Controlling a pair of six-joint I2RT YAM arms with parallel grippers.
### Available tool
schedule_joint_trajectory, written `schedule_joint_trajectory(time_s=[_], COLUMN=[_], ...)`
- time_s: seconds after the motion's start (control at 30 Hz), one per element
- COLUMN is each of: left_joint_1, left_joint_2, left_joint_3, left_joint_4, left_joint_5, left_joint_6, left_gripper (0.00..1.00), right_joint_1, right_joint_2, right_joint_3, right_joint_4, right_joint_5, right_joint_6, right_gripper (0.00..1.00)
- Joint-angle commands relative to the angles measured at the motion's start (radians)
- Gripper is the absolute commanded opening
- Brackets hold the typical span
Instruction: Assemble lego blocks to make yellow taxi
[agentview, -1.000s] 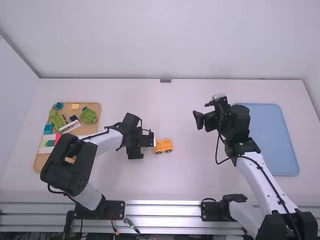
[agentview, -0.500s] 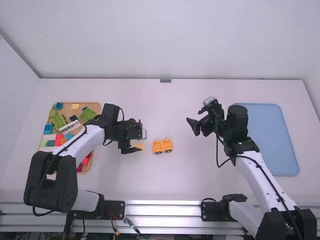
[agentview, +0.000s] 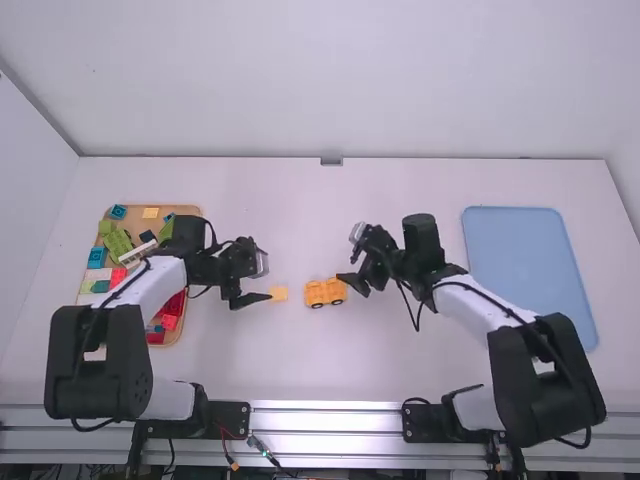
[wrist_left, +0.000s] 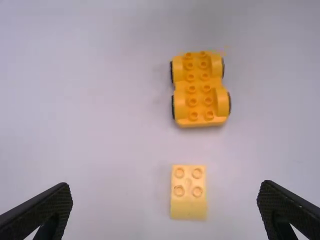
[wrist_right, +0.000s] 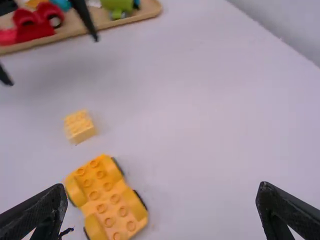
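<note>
My left gripper (agentview: 264, 281) stands open just left of the small light-yellow block (agentview: 279, 294). My right gripper (agentview: 350, 262) is open at the right side of the orange-yellow wheeled base (agentview: 325, 292). In the left wrist view the light-yellow block (wrist_left: 188, 192), with studs up, lies between the spread fingers of the left gripper (wrist_left: 165, 189), and the base (wrist_left: 200, 90) is farther off. The right wrist view has the base (wrist_right: 107, 197) near the left finger of the right gripper (wrist_right: 162, 190). Block (wrist_right: 80, 126) and base lie apart, and neither is held.
A wooden tray (agentview: 186, 210) of mixed bricks is at the left, partly under the left arm. On the right lies a blue tray (agentview: 530, 270). The left gripper's dark fingertips also reach into the right wrist view near the wooden tray's edge.
The left gripper has backed off leftward, baring the small block beside the base. The right gripper has moved left and toward the camera, up to the base.
</note>
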Motion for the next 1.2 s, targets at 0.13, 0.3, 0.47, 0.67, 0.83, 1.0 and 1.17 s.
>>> schedule_joint_trajectory(time_s=[0.13, 0.3, 0.47, 0.67, 0.83, 1.0, 1.17], left_joint_1=[-0.005, -0.005, -0.005, -0.005, -0.005, -0.005, -0.005], left_joint_2=[0.078, 0.153, 0.206, 0.22, 0.22, 0.22, 0.22], left_joint_3=[-0.03, -0.03, -0.03, -0.03, -0.03, -0.03, -0.03], left_joint_4=[0.054, 0.102, 0.144, 0.14, 0.138, 0.14, 0.148], left_joint_5=[0.122, 0.16, 0.196, 0.192, 0.192, 0.192, 0.145], left_joint_6=[0.009, 0.009, 0.006, 0.005, 0.005, 0.005, -0.039], left_gripper=[0.99, 0.99, 0.99, 0.99, 0.99, 0.99, 0.99], right_joint_1=[0.013, -0.026, -0.032, -0.032, -0.027, 0.006, 0.039], right_joint_2=[0.11, 0.187, 0.266, 0.397, 0.509, 0.605, 0.62], right_joint_3=[0.033, 0.037, 0.06, 0.115, 0.175, 0.233, 0.229], right_joint_4=[-0.044, -0.043, -0.044, -0.041, -0.043, -0.05, -0.065], right_joint_5=[-0.209, -0.273, -0.301, -0.338, -0.381, -0.413, -0.358], right_joint_6=[-0.358, -0.445, -0.508, -0.569, -0.57, -0.568, -0.569], right_gripper=[0.99, 0.99, 0.99, 0.99, 0.99, 0.99, 0.99])
